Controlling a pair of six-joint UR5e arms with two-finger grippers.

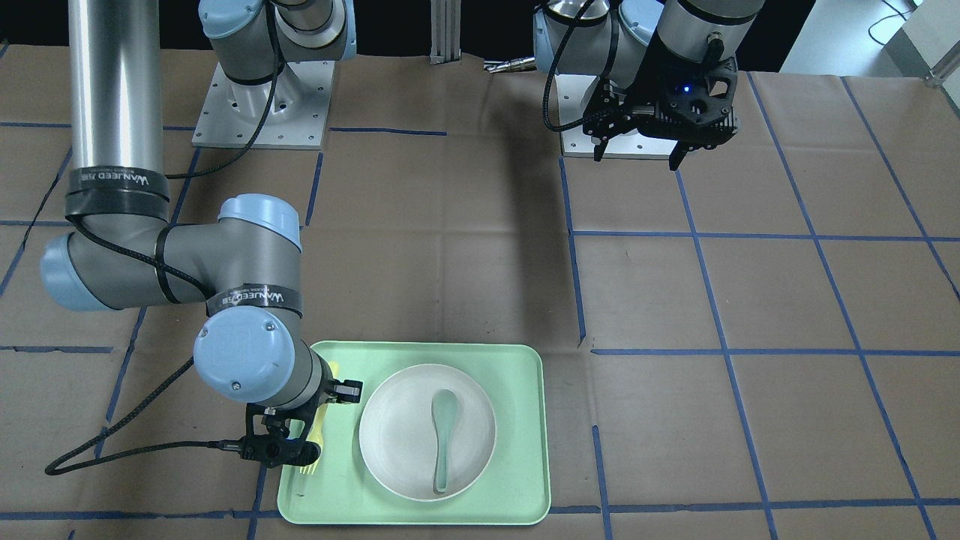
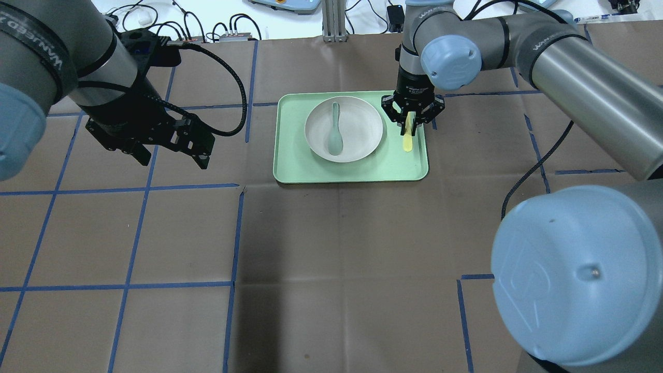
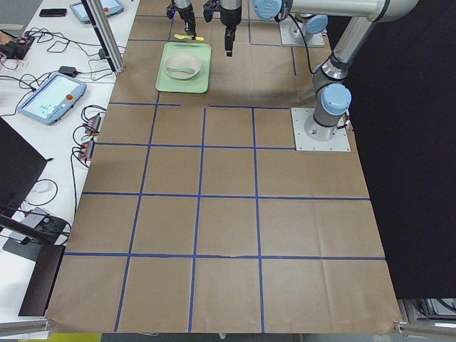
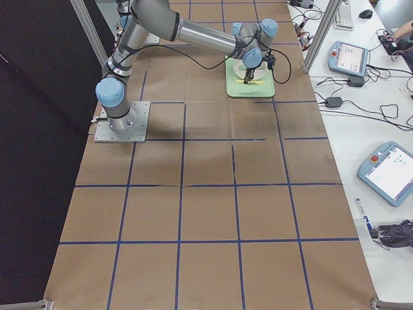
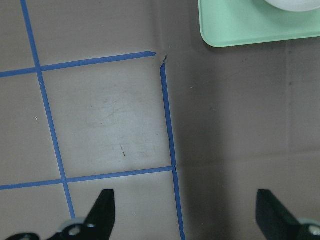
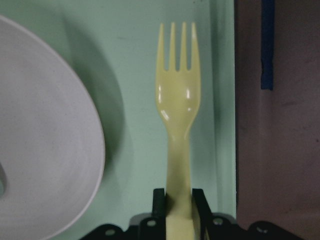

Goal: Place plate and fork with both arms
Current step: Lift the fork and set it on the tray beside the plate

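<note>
The off-white plate [image 2: 362, 124] sits in the mint-green tray [image 2: 352, 173] and also shows in the front view [image 1: 397, 427]. A grey-green spoon [image 2: 334, 132] lies in the plate. My right gripper [image 2: 412, 120] is shut on the handle of the pale-yellow fork [image 6: 177, 110]. It holds the fork low over the tray's strip just right of the plate [image 6: 45, 150], tines pointing away from me. I cannot tell if the fork [image 1: 310, 463] touches the tray. My left gripper [image 2: 171, 158] is open and empty above the paper, left of the tray, and also shows in its wrist view [image 5: 187, 215].
Brown paper with blue tape grid lines [image 2: 235, 233] covers the table. The tray's near corner [image 5: 240, 30] shows at the top of the left wrist view. The arm bases [image 1: 262, 105] stand at the robot's side of the table.
</note>
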